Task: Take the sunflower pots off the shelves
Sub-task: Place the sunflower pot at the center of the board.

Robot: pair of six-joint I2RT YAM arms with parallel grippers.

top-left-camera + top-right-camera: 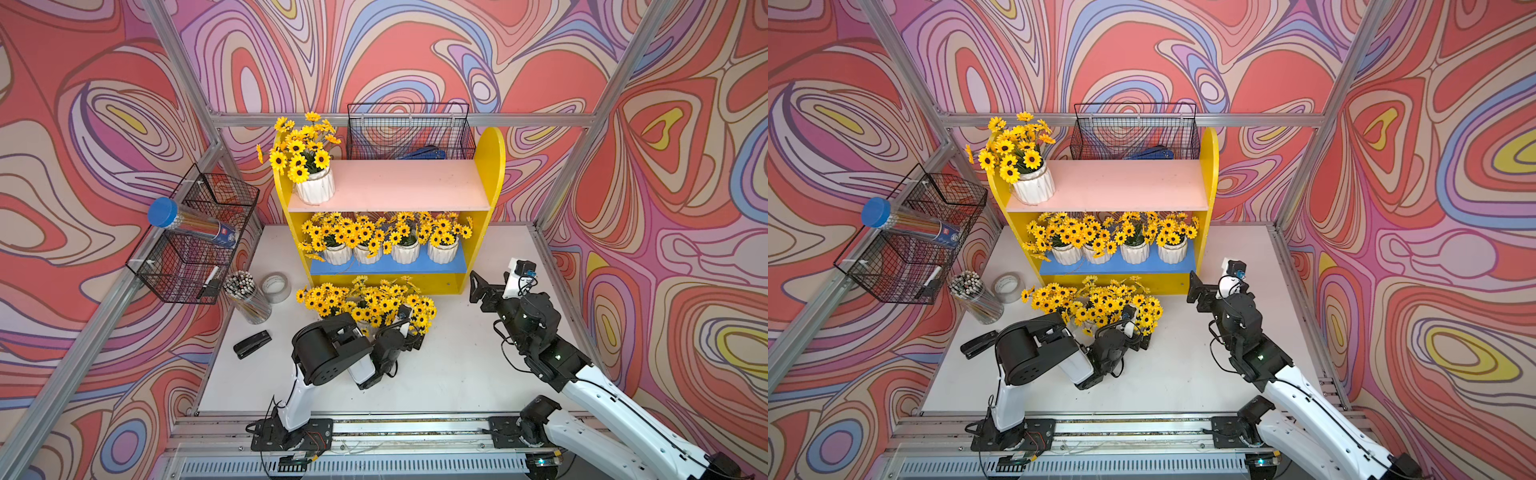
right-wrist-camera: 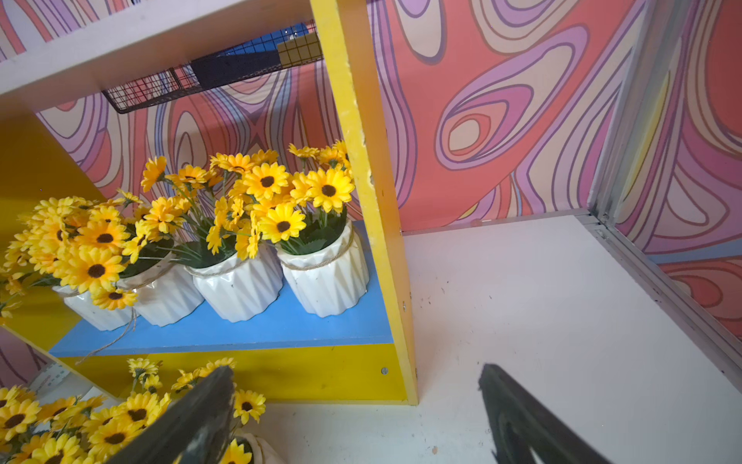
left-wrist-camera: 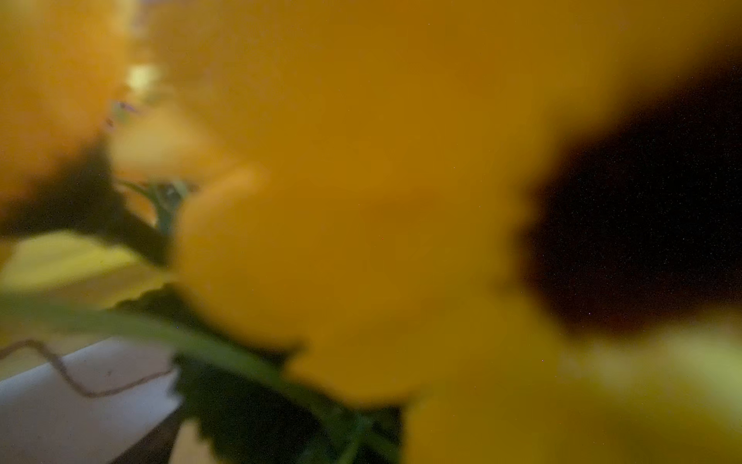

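A yellow shelf unit [image 1: 495,166] stands at the back of a white table [image 1: 449,370]. One sunflower pot [image 1: 314,188] sits at the left end of its pink upper board [image 1: 399,187]. Four more sunflower pots [image 1: 405,252] line the blue lower board [image 1: 386,268], and another cluster [image 1: 365,303] stands on the table just in front. The left gripper [image 1: 409,326] is buried among those blooms — its jaws cannot be made out. The right gripper [image 2: 355,371], near the shelf's right panel, is spread wide and empty.
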